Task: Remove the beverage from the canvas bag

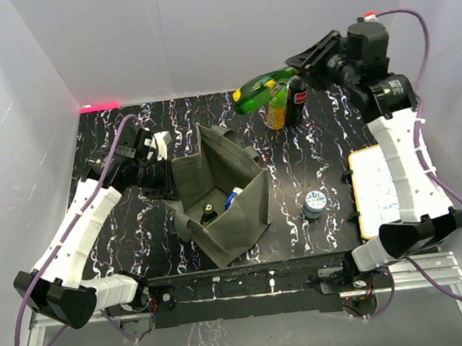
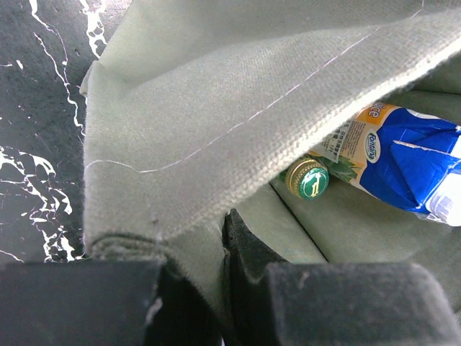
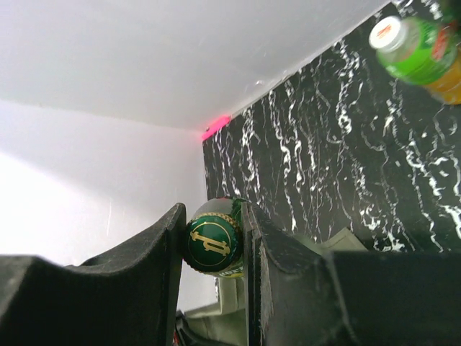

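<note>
Our right gripper grips the green bottle by its cap, aloft at one o'clock, while our left gripper pinches the ten-o'clock rim of the mid-table canvas bag, a carton inside.

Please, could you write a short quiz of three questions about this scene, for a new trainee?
1. True or false: the right hand holds a green bottle by its cap.
2. What lies inside the canvas bag?
A) a juice carton and a capped bottle
B) only a can
C) nothing
3. What does the left hand grip?

Key: 1 true; 2 A; 3 the fabric side of the canvas bag.
</note>
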